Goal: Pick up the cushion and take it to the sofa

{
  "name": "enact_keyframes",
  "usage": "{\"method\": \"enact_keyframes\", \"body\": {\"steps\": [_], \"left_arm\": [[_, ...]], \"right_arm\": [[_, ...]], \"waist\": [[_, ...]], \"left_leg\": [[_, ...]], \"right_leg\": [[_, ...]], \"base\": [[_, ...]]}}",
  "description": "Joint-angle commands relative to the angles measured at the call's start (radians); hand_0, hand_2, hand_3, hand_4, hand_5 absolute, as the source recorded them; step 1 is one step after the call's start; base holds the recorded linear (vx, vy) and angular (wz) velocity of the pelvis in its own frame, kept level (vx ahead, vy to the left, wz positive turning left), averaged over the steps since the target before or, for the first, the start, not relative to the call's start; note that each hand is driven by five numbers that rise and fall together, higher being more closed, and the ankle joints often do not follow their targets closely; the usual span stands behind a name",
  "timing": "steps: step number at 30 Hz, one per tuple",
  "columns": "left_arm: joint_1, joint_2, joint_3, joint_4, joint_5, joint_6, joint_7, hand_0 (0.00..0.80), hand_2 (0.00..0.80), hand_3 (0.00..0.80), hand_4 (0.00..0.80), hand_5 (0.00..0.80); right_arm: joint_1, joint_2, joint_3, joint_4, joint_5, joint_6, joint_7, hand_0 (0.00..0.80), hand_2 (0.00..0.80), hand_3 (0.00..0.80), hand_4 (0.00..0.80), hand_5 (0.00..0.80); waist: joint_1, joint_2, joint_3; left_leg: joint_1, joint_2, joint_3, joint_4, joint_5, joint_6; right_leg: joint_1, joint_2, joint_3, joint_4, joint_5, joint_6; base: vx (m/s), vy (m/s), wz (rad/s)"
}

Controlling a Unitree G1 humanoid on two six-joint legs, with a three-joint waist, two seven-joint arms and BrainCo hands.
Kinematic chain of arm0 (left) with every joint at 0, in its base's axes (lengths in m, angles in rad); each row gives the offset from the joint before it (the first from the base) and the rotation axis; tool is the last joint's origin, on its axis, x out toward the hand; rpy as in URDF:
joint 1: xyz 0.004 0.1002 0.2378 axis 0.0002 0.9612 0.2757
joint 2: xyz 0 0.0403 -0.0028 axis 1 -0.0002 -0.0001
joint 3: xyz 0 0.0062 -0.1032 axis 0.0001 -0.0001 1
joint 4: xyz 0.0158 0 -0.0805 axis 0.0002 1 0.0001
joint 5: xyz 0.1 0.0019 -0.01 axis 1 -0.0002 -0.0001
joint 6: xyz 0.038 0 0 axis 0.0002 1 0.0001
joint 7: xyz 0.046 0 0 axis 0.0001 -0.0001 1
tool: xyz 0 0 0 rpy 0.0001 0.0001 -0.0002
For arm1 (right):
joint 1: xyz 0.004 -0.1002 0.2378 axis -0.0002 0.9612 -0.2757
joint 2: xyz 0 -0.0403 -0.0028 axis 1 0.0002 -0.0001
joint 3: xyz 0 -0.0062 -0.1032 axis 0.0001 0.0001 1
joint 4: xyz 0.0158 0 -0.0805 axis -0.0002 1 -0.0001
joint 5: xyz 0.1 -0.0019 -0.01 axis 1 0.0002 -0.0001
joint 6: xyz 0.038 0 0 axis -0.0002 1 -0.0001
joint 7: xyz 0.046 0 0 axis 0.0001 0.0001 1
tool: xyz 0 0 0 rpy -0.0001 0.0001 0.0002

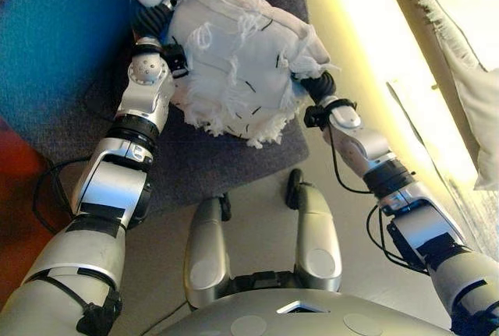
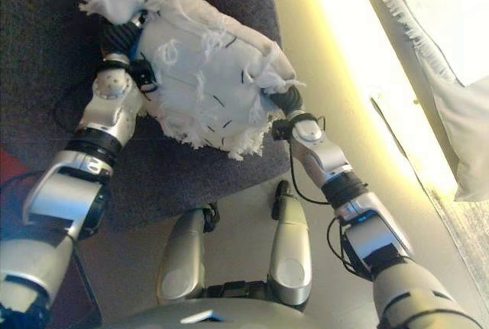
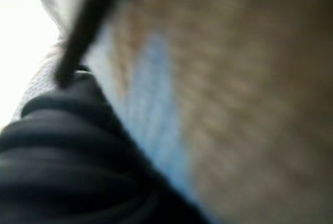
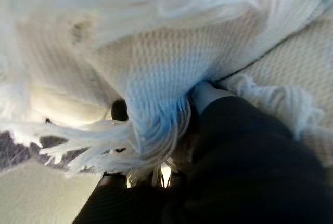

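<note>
Two hands are on the cushion (image 1: pixel 234 55), one at each side, and it is up off the floor, held out in front over a dark grey padded seat (image 1: pixel 210 164). On the left, the left hand (image 1: pixel 156 16) goes in under the cushion's upper left corner; only its dark ribbed cover shows, the fingers are buried in white cloth, so I cannot tell how they are set. Its wrist view gives nothing but cover and fabric pressed close. Across the middle hangs the cushion itself, white and woven, with ragged fringe and tufts dangling from its lower edge. On the right, the right hand (image 1: pixel 316 86) presses in at the right edge, and again the fingers are hidden in knit and fringe, so whether they curl or lie flat I cannot tell.

So the pickup looks done; the release onto the seat is what remains, by my reading. Further right lies a pale strip of floor (image 1: pixel 359 55), then a pale fringed cloth (image 1: pixel 460 55) along the far right edge. Nothing stands between.
</note>
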State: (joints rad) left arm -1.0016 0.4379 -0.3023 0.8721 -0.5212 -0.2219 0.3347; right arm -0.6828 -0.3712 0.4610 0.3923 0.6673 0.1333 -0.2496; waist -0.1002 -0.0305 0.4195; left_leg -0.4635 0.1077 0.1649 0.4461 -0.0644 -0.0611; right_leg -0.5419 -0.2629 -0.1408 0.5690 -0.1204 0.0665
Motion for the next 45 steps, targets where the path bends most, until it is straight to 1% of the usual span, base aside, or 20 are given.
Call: {"method": "enact_keyframes", "body": {"steps": [1, 4, 6, 7, 8, 13, 18, 23, 27, 29, 34, 36, 37, 38, 40, 43, 45], "left_arm": [[-0.207, -0.102, -0.114, -0.168, 0.087, -0.078, -0.035, 0.800, 0.800, 0.800, 0.800, 0.800], [-0.202, -0.110, -0.124, -0.156, 0.105, -0.036, -0.029, 0.800, 0.800, 0.800, 0.800, 0.800], [-0.193, -0.111, -0.127, -0.145, 0.105, -0.006, -0.026, 0.800, 0.800, 0.800, 0.800, 0.800], [-0.185, -0.108, -0.127, -0.141, 0.096, 0.008, -0.026, 0.000, 0.000, 0.000, 0.000, 0.000], [-0.177, -0.104, -0.124, -0.135, 0.086, 0.030, -0.016, 0.000, 0.000, 0.000, 0.000, 0.000], [-0.140, -0.093, -0.105, -0.130, 0.051, 0.040, -0.007, 0.000, 0.000, 0.000, 0.000, 0.000], [-0.116, -0.072, -0.092, -0.102, 0.054, 0.046, -0.029, 0.000, 0.000, 0.000, 0.000, 0.000], [-0.063, -0.017, -0.066, -0.093, 0.036, 0.051, -0.025, 0.000, 0.000, 0.000, 0.000, 0.000], [-0.029, 0.021, -0.027, -0.096, -0.007, 0.030, -0.052, 0.000, 0.000, 0.000, 0.000, 0.000], [0.005, 0.037, -0.003, -0.106, -0.027, 0.025, -0.061, 0.000, 0.000, 0.000, 0.000, 0.000], [0.169, 0.085, 0.088, -0.134, -0.033, 0.013, -0.140, 0.000, 0.000, 0.000, 0.000, 0.000], [0.177, 0.086, 0.091, -0.136, -0.033, 0.013, -0.142, 0.000, 0.000, 0.000, 0.000, 0.000], [0.292, 0.117, 0.158, -0.169, -0.031, 0.007, -0.185, 0.000, 0.000, 0.000, 0.000, 0.000], [0.340, 0.125, 0.188, -0.190, -0.026, 0.008, -0.198, 0.000, 0.000, 0.000, 0.000, 0.000], [0.399, 0.134, 0.229, -0.224, -0.011, 0.025, -0.206, 0.000, 0.000, 0.000, 0.000, 0.000], [0.479, 0.143, 0.281, -0.266, 0.013, 0.012, -0.213, 0.000, 0.000, 0.000, 0.000, 0.000], [0.532, 0.155, 0.315, -0.313, -0.007, 0.004, -0.225, 0.000, 0.000, 0.000, 0.000, 0.000]], "right_arm": [[-0.079, 0.104, 0.036, -0.139, -0.022, -0.030, 0.073, 0.800, 0.800, 0.800, 0.800, 0.800], [-0.081, 0.108, 0.046, -0.126, -0.033, 0.001, 0.065, 0.800, 0.800, 0.800, 0.800, 0.800], [-0.079, 0.105, 0.057, -0.108, -0.031, 0.035, 0.064, 0.800, 0.800, 0.800, 0.800, 0.800], [-0.076, 0.102, 0.065, -0.097, -0.033, 0.046, 0.061, 0.207, 0.207, 0.207, 0.207, 0.207], [-0.072, 0.097, 0.073, -0.088, -0.036, 0.050, 0.051, 0.000, 0.000, 0.000, 0.000, 0.000], [-0.054, 0.082, 0.062, -0.068, 0.014, 0.021, 0.009, 0.000, 0.000, 0.000, 0.000, 0.000], [-0.043, 0.088, 0.039, -0.048, 0.049, -0.007, -0.006, 0.000, 0.000, 0.000, 0.000, 0.000], [0.003, 0.061, 0.016, -0.058, 0.062, -0.020, 0.002, 0.000, 0.000, 0.000, 0.000, 0.000], [0.050, 0.031, -0.014, -0.047, 0.066, -0.039, 0.011, 0.000, 0.000, 0.000, 0.000, 0.000], [0.078, 0.016, -0.039, -0.033, 0.062, -0.051, 0.015, 0.000, 0.000, 0.000, 0.000, 0.000], [0.202, -0.022, -0.118, -0.041, 0.052, -0.071, 0.041, 0.000, 0.000, 0.000, 0.000, 0.000], [0.208, -0.023, -0.119, -0.044, 0.051, -0.071, 0.043, 0.000, 0.000, 0.000, 0.000, 0.000], [0.318, -0.047, -0.173, -0.075, 0.033, -0.072, 0.081, 0.000, 0.000, 0.000, 0.000, 0.000], [0.367, -0.050, -0.196, -0.090, 0.030, -0.071, 0.088, 0.000, 0.000, 0.000, 0.000, 0.000], [0.424, -0.045, -0.226, -0.103, 0.047, -0.076, 0.097, 0.000, 0.000, 0.000, 0.000, 0.000], [0.494, -0.026, -0.260, -0.116, 0.065, -0.098, 0.118, 0.000, 0.000, 0.000, 0.000, 0.000], [0.544, -0.017, -0.277, -0.139, 0.063, -0.110, 0.132, 0.000, 0.000, 0.000, 0.000, 0.000]], "waist": [[0.000, 0.009, -0.032], [-0.006, 0.010, -0.030], [-0.006, 0.011, -0.029], [-0.006, 0.011, -0.029], [-0.007, 0.011, -0.029], [-0.004, 0.014, -0.022], [0.004, 0.018, -0.032], [0.007, 0.024, -0.064], [0.012, 0.027, -0.103], [0.017, 0.027, -0.127], [0.026, 0.029, -0.196], [0.026, 0.029, -0.198], [0.028, 0.030, -0.241], [0.029, 0.031, -0.260], [0.033, 0.031, -0.290], [0.040, 0.030, -0.334], [0.046, 0.029, -0.357]], "left_leg": [[-0.011, 0.058, -0.048, 0.035, -0.049, -0.077], [-0.005, 0.058, -0.038, 0.033, -0.049, -0.076], [-0.001, 0.057, -0.036, 0.033, -0.049, -0.075], [0.002, 0.056, -0.034, 0.031, -0.048, -0.075], [0.007, 0.056, -0.032, 0.026, -0.046, -0.074], [0.019, 0.052, -0.031, 0.003, -0.031, -0.075], [0.060, 0.046, -0.026, -0.035, -0.016, -0.076], [0.128, 0.042, -0.008, -0.113, 0.014, -0.078], [0.181, 0.032, 0.004, -0.173, 0.027, -0.074], [0.214, 0.028, 0.010, -0.202, 0.032, -0.072], [0.306, 0.022, 0.024, -0.294, 0.050, -0.065], [0.310, 0.022, 0.025, -0.298, 0.051, -0.065], [0.359, 0.018, 0.032, -0.341, 0.061, -0.058], [0.380, 0.016, 0.036, -0.357, 0.064, -0.055], [0.411, 0.015, 0.041, -0.379, 0.067, -0.050], [0.458, 0.015, 0.052, -0.424, 0.075, -0.042], [0.485, 0.013, 0.057, -0.457, 0.082, -0.037]], "right_leg": [[0.094, -0.110, 0.087, -0.200, 0.125, 0.089], [0.091, -0.107, 0.092, -0.193, 0.120, 0.088], [0.095, -0.107, 0.091, -0.192, 0.118, 0.087], [0.097, -0.108, 0.090, -0.193, 0.118, 0.087], [0.100, -0.109, 0.089, -0.196, 0.117, 0.087], [0.114, -0.110, 0.080, -0.212, 0.120, 0.086], [0.157, -0.115, 0.062, -0.244, 0.124, 0.090], [0.226, -0.119, 0.042, -0.303, 0.135, 0.098], [0.274, -0.119, 0.029, -0.351, 0.142, 0.104], [0.309, -0.117, 0.016, -0.381, 0.148, 0.110], [0.399, -0.093, -0.008, -0.471, 0.163, 0.121], [0.403, -0.093, -0.009, -0.475, 0.164, 0.121], [0.445, -0.079, -0.016, -0.507, 0.170, 0.126], [0.463, -0.076, -0.021, -0.519, 0.172, 0.128], [0.491, -0.068, -0.031, -0.537, 0.174, 0.131], [0.531, -0.053, -0.045, -0.566, 0.177, 0.133], [0.554, -0.043, -0.059, -0.585, 0.178, 0.133]], "base": [[0.003, 0.015, -0.08], [0.031, 0.021, -0.05], [0.045, 0.019, -0.10], [0.041, 0.021, -0.08], [0.039, 0.024, -0.04], [0.011, 0.008, -0.01], [0.048, 0.016, 0.01], [0.083, 0.043, -0.02], [0.099, 0.020, 0.05], [0.112, -0.002, 0.12], [0.119, -0.003, 0.03], [0.105, 0.000, 0.00], [0.231, -0.004, 0.02], [0.283, -0.016, 0.02], [0.182, -0.035, 0.02], [0.145, -0.048, 0.05], [0.079, -0.054, 0.01]]}}
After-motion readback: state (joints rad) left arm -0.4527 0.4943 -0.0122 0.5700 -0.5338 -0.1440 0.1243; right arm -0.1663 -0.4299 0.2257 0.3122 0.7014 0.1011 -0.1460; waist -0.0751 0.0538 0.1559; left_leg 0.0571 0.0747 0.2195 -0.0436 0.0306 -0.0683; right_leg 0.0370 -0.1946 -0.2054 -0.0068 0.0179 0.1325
